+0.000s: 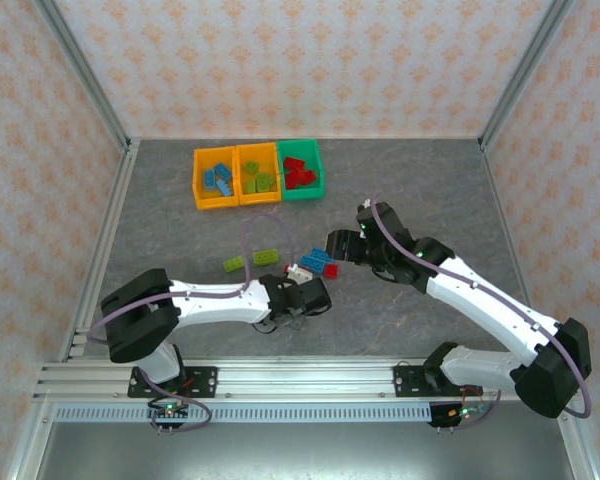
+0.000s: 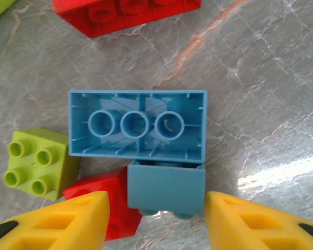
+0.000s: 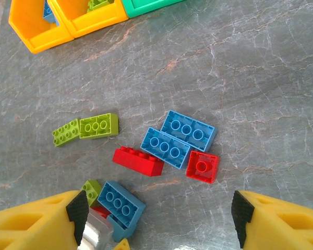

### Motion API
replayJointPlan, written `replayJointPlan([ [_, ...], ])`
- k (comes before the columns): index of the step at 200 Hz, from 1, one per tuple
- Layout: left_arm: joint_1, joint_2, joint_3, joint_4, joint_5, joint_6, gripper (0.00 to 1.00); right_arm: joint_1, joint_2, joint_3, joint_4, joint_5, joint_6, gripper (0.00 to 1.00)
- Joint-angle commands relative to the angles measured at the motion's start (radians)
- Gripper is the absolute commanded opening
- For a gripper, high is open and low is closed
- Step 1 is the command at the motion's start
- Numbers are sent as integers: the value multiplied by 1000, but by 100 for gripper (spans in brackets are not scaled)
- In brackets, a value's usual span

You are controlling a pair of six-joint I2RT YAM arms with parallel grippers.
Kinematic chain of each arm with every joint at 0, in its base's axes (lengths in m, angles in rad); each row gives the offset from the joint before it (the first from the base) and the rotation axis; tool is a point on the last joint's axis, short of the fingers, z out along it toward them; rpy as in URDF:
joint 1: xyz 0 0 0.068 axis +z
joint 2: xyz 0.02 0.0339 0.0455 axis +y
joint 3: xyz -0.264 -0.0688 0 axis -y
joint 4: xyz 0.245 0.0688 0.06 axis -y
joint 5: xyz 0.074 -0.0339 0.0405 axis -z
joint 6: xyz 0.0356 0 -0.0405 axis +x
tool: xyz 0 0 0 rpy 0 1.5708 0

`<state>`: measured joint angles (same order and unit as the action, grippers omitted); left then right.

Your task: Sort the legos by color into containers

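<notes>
Grey marbled desk [image 1: 430, 180] lies below. Left jaws stand apart around a small blue brick [image 2: 166, 186], which looks light, stiff and smooth; I would pinch its flat sides. Right jaws gape empty above loose legos [image 3: 166, 147]; the containers [image 1: 238, 175] sit far ahead.

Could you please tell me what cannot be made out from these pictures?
Left wrist view: the upper red brick is cut off by the top edge; the lower red brick is partly hidden by the small blue brick and the left hand.
Right wrist view: the bins run off the top edge, hiding most contents.
Top view: bricks inside the bins are too small to count.
</notes>
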<state>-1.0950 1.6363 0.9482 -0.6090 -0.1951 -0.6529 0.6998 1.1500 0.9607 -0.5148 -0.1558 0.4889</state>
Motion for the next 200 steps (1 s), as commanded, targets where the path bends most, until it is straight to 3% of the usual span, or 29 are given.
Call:
replayJointPlan([
  [1,-1,17,2,65,-13,30,51,4,6,-4,-2,30,11,75],
  [26,0,25,-10,97,-6,32,50,4,19,5,-1,24,11,75],
  [90,4,56,-22,113,22,21,34,4,16,10,-7,13,18,75],
  [143,30,-150,-32,103,-39,13,26,4,-10,5,1,3,30,75],
  [167,141,-290,-15,92,-54,57,26,4,-22,3,1,1,31,75],
  [200,464,-355,42,127,-48,171,27,5,-34,-9,6,2,32,75],
])
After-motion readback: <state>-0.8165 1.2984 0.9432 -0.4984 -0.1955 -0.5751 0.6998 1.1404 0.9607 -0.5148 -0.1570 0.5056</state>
